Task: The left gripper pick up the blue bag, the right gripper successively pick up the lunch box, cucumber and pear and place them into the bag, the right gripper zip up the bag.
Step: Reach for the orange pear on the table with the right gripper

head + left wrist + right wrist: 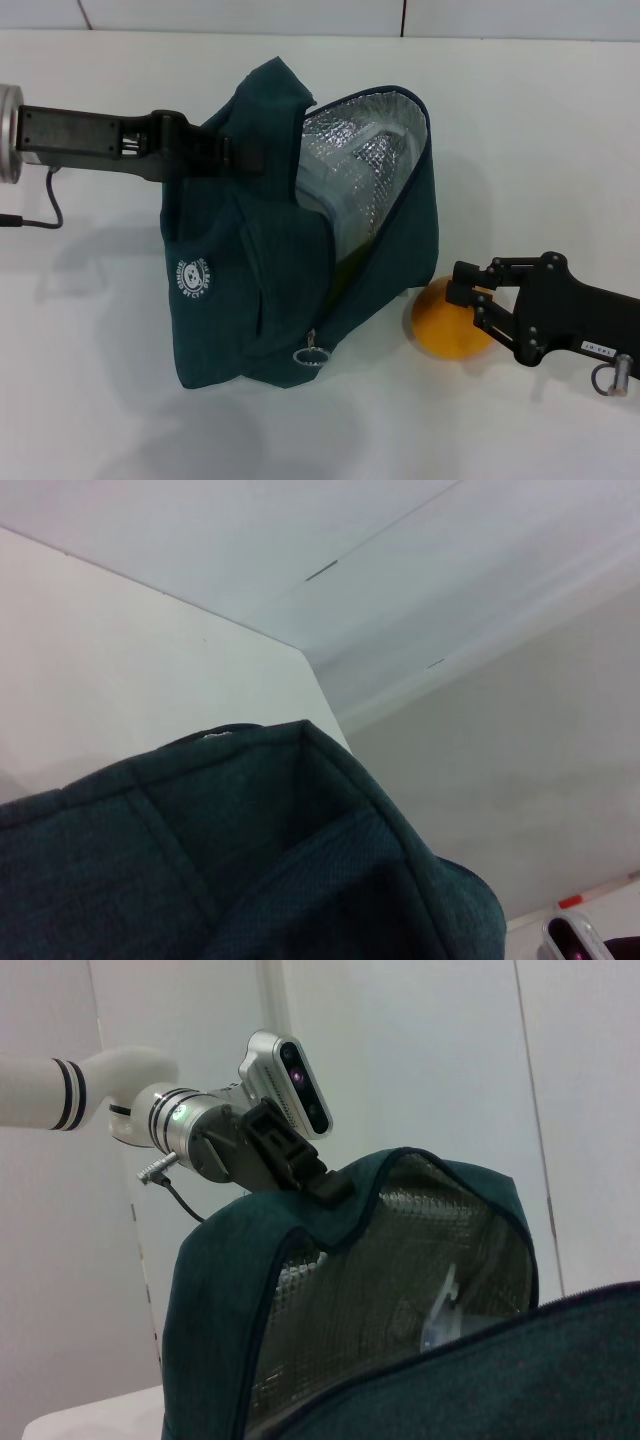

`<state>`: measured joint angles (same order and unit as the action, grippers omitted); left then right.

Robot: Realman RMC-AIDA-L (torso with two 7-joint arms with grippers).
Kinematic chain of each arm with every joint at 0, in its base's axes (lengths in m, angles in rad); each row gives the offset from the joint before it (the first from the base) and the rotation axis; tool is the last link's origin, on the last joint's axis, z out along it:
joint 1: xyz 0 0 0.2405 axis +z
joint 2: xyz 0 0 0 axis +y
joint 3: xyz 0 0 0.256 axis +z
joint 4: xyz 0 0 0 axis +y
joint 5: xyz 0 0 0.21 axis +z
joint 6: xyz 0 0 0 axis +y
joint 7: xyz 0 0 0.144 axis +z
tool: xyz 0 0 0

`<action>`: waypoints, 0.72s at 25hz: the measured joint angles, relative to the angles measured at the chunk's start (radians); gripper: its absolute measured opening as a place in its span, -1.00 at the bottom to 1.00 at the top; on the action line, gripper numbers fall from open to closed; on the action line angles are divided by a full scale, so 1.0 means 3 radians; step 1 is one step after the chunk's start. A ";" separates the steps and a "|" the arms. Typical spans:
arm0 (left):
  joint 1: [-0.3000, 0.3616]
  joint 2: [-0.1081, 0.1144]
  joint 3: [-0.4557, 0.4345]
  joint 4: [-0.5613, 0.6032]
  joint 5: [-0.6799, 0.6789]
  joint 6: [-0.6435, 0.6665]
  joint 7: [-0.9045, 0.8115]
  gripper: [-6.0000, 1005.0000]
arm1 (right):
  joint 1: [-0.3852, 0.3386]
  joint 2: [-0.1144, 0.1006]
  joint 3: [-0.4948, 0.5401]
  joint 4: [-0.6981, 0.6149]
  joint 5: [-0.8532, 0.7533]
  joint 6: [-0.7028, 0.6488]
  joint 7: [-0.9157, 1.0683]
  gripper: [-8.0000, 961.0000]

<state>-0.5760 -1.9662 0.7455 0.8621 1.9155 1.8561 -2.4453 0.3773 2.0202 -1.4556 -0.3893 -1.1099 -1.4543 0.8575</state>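
Note:
The blue bag (290, 270) stands tilted on the white table with its mouth open and its silver foil lining showing. My left gripper (240, 152) is shut on the bag's upper rim and holds it up; this also shows in the right wrist view (335, 1188). The clear lunch box (340, 190) lies inside the bag and also shows in the right wrist view (440, 1320). The orange-yellow pear sits just right of the bag's lower corner. My right gripper (472, 295) is at the pear's right side, overlapping it. The cucumber is hidden.
The bag's ring-pull zipper (310, 355) hangs at its lower front edge, and the round white logo (196, 277) faces me. The left wrist view shows the bag's fabric (250, 850) and the white table (120, 660). A wall runs along the table's far edge.

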 joint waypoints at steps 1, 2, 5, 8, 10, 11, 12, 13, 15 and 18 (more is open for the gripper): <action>0.0000 0.0000 0.0000 0.0000 0.0000 0.0000 0.0000 -0.91 | 0.0000 0.0000 0.0000 0.0000 0.0000 0.0000 0.0000 -0.43; 0.0000 0.0000 0.0000 0.0000 0.0000 0.0000 0.0000 -0.91 | 0.0000 0.0000 0.0000 0.0001 0.0000 0.0001 0.0000 -0.50; -0.0001 -0.0001 0.0000 0.0000 0.0001 0.0000 0.0000 -0.91 | 0.0000 0.0000 0.0000 0.0002 0.0000 0.0001 0.0000 -0.64; -0.0002 -0.0001 0.0000 0.0000 0.0002 0.0000 0.0000 -0.91 | 0.0000 0.0000 0.0000 0.0004 -0.0001 0.0006 0.0000 -0.64; -0.0002 -0.0001 0.0000 0.0000 0.0002 0.0000 0.0000 -0.91 | 0.0000 0.0000 0.0000 0.0004 -0.0001 0.0009 0.0000 -0.64; -0.0002 -0.0001 0.0000 0.0000 0.0002 0.0000 0.0000 -0.91 | 0.0000 0.0000 0.0000 0.0004 -0.0001 0.0010 0.0000 -0.64; -0.0002 -0.0001 0.0000 0.0000 0.0002 0.0000 0.0000 -0.91 | 0.0000 0.0000 0.0000 0.0004 -0.0002 0.0011 0.0000 -0.64; -0.0003 -0.0001 0.0000 0.0000 0.0002 0.0000 0.0000 -0.91 | 0.0000 0.0000 0.0000 0.0004 -0.0002 0.0011 0.0000 -0.64; -0.0002 -0.0001 0.0000 0.0000 0.0002 0.0000 0.0000 -0.91 | 0.0000 0.0000 0.0000 0.0004 -0.0002 0.0011 0.0000 -0.69; -0.0003 -0.0001 0.0000 0.0000 0.0002 0.0000 0.0000 -0.91 | 0.0000 0.0000 0.0000 0.0004 -0.0003 -0.0008 -0.0008 -0.83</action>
<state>-0.5768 -1.9664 0.7455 0.8621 1.9160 1.8560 -2.4453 0.3774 2.0201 -1.4557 -0.3880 -1.1107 -1.4568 0.8550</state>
